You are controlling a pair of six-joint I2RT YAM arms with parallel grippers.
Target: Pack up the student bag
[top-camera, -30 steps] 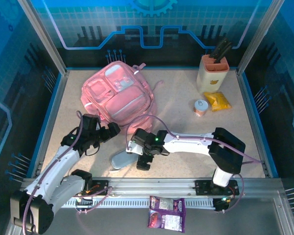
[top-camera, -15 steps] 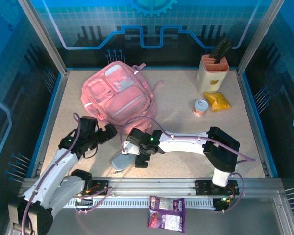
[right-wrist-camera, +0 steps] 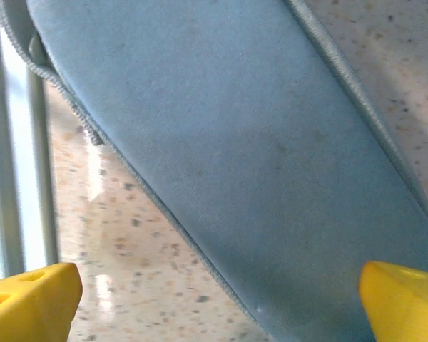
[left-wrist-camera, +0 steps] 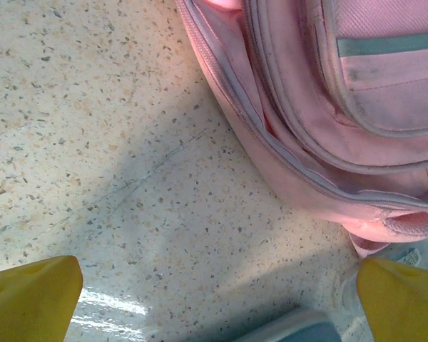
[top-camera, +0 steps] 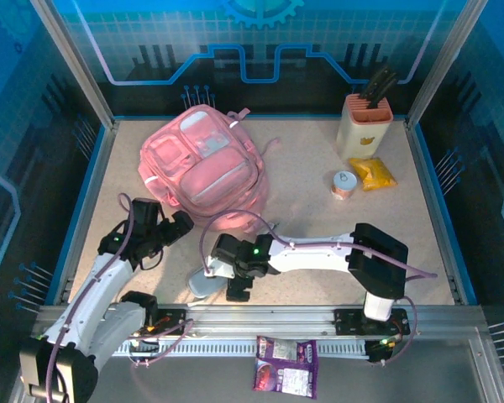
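Student bag (top-camera: 203, 168), a large soft pink backpack, lies flat at the far left of the speckled table (top-camera: 319, 227). The grey-blue oblong fabric pencil case (right-wrist-camera: 235, 164) lies at the near edge, below the right gripper (right-wrist-camera: 221, 303), whose jaws are spread wide and hold nothing. The left gripper (left-wrist-camera: 214, 299), just beside the bag, is also spread wide and empty. Print on the purple packet (top-camera: 286, 365) is too small to read.

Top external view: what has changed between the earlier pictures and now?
The right gripper slid left and nearer, open over the grey-blue oblong pencil case. The left gripper drew back leftward, open. The large soft pink backpack stayed put; nothing was grasped.

Pencil case (top-camera: 199, 285) in front of student bag (top-camera: 203, 168)
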